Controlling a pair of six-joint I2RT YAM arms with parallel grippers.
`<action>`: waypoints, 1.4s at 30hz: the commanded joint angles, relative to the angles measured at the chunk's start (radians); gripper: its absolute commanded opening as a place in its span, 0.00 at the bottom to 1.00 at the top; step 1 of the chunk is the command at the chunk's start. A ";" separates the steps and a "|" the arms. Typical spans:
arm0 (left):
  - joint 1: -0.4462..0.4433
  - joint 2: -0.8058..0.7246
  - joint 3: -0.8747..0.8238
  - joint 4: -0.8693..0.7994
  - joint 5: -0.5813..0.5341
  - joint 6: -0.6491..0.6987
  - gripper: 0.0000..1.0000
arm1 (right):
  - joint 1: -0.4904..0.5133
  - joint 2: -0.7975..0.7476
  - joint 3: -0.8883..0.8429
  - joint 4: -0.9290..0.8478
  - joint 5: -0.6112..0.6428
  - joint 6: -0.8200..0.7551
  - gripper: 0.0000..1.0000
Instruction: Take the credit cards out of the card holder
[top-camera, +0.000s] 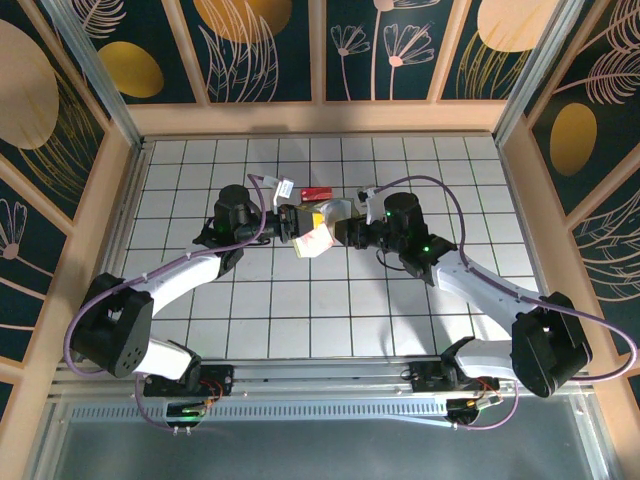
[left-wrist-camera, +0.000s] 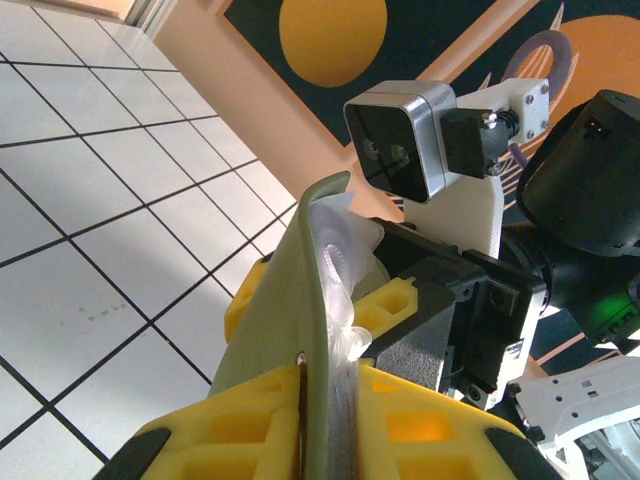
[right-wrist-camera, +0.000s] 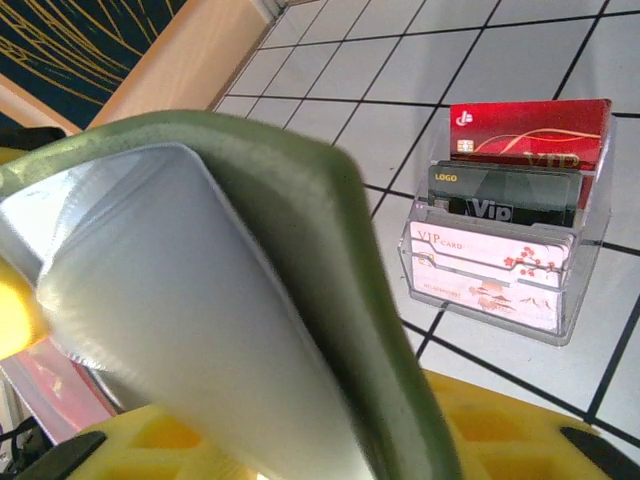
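Yellow pads (left-wrist-camera: 430, 435) of the left gripper (left-wrist-camera: 305, 405) clench the card holder (left-wrist-camera: 290, 300) above mid-table, the right gripper (top-camera: 348, 232) open around its cover; opening seems in hand, so one must next pinch the credit cards.

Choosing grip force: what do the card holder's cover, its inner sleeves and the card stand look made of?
The card holder cover: matte olive, bends softly, likely faux leather or rubbery plastic; inner sleeves: thin clear film, crinkled, glossy; card stand: rigid clear plastic, probably acrylic, sharp glinting edges.
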 joint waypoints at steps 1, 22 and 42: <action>-0.012 -0.032 0.039 -0.018 0.062 0.030 0.14 | -0.018 -0.026 0.006 -0.009 0.086 0.028 0.42; -0.092 0.101 0.001 -0.176 -0.002 0.015 0.16 | -0.041 -0.222 0.052 -0.435 0.583 0.174 0.62; -0.136 0.349 -0.003 -0.115 -0.046 -0.018 0.35 | 0.049 -0.094 0.054 -0.472 0.328 0.287 0.45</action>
